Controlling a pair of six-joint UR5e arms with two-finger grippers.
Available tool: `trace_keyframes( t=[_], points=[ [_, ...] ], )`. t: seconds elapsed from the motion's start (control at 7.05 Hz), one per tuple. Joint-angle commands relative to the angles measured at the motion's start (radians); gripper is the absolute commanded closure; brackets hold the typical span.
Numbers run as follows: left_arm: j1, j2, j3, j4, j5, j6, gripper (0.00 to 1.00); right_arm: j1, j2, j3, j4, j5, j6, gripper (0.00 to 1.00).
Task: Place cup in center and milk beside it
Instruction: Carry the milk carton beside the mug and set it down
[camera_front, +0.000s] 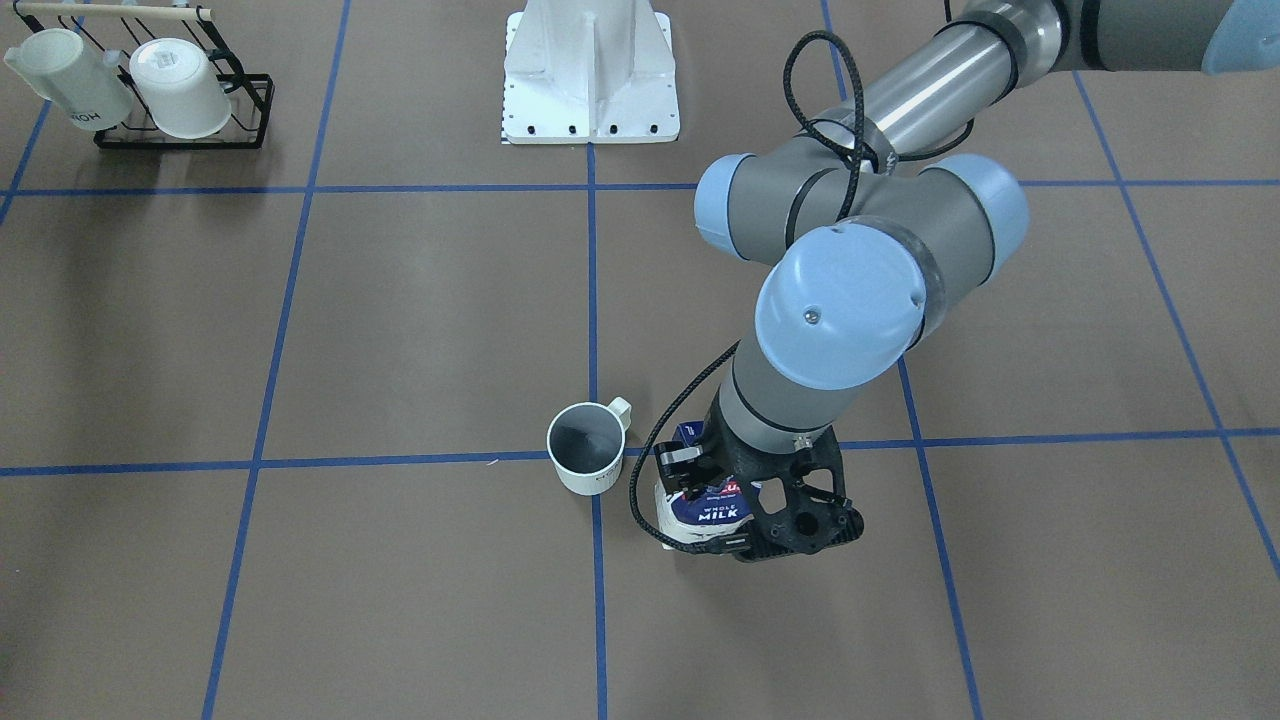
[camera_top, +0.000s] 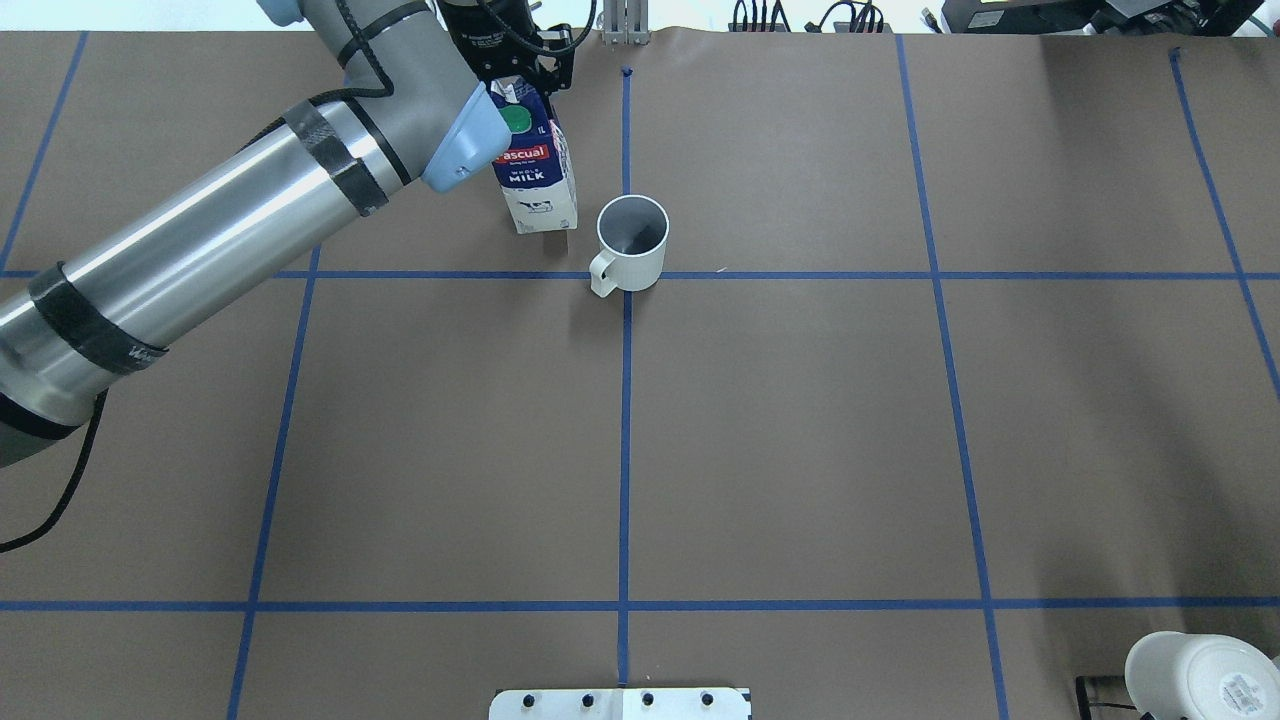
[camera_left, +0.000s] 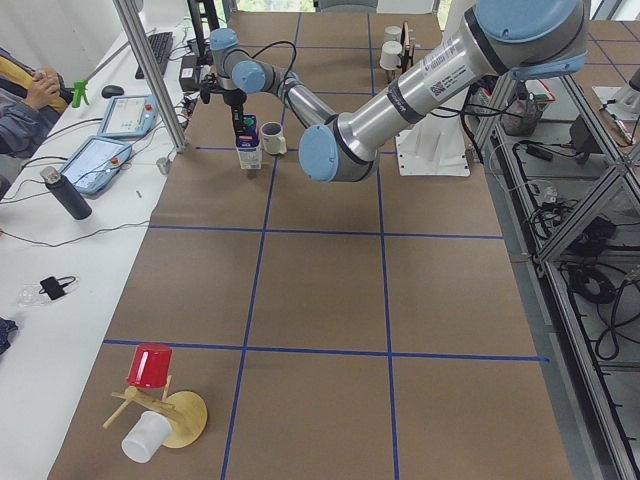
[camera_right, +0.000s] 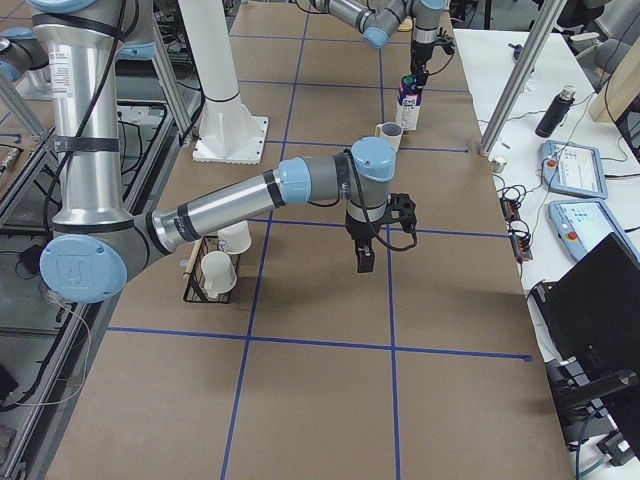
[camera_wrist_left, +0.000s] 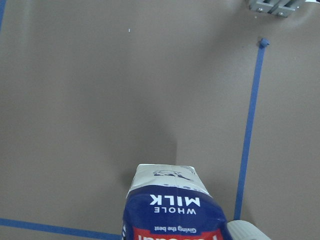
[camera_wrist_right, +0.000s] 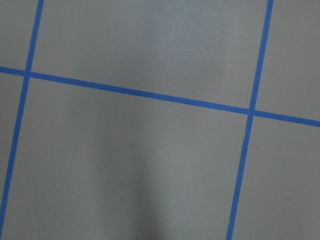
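**Inspector:** What is recorded for the task items?

**Recorder:** The cup (camera_top: 632, 245) is found upright on the center (camera_top: 675, 275), with its base covering the crossing of the blue tape lines. Its handle is turned toward the robot. The milk (camera_top: 540, 180) is seen upright just beside it, on the robot's left and slightly farther out. A narrow gap is noted between them, with no contact.

**Inspector:** And the grippers?

**Recorder:** The left gripper (camera_top: 522, 80) is clamped on the top of the milk from above. The right gripper (camera_right: 364, 262) is seen only in the right side view, pointed down over the table and well apart from both items. Its jaws are open.

**Inspector:** Obstructions?

**Recorder:** In the overhead view the carton's upper left is hidden by the left arm's blue-capped joint. In the front-facing view its top is covered by the wrist.

**Inspector:** Other items?

**Recorder:** A black wire rack (camera_front: 255, 110) holding two white mugs (camera_front: 180, 88) is logged at the near corner on the robot's right. A white base plate (camera_front: 590, 90) is noted behind the center line. At the table's left end a wooden stand (camera_left: 185, 420) is noted with a red cup (camera_left: 150, 365) and a white cup (camera_left: 145, 438).
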Motion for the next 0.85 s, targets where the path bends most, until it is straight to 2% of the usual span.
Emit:
trace_keyframes(
  t=[0.0,0.14,0.28,0.43,0.71],
  points=[
    [0.027,-0.010,0.011,-0.014,0.001,-0.018,0.73,0.000,-0.004,0.003,0.002,-0.002,0.003,0.00],
    [0.040,-0.021,0.009,-0.012,0.001,-0.056,0.72,0.000,-0.004,0.005,0.000,-0.002,0.006,0.00],
    [0.042,-0.021,0.008,-0.012,0.003,-0.052,0.08,0.000,-0.001,0.003,0.000,-0.005,0.006,0.00],
    [0.042,-0.021,0.005,-0.012,0.023,-0.044,0.03,0.000,-0.001,0.003,0.000,-0.005,0.006,0.00],
    [0.028,-0.018,-0.013,-0.006,0.030,-0.044,0.02,0.001,-0.004,0.005,0.000,-0.005,0.007,0.00]
  ],
)
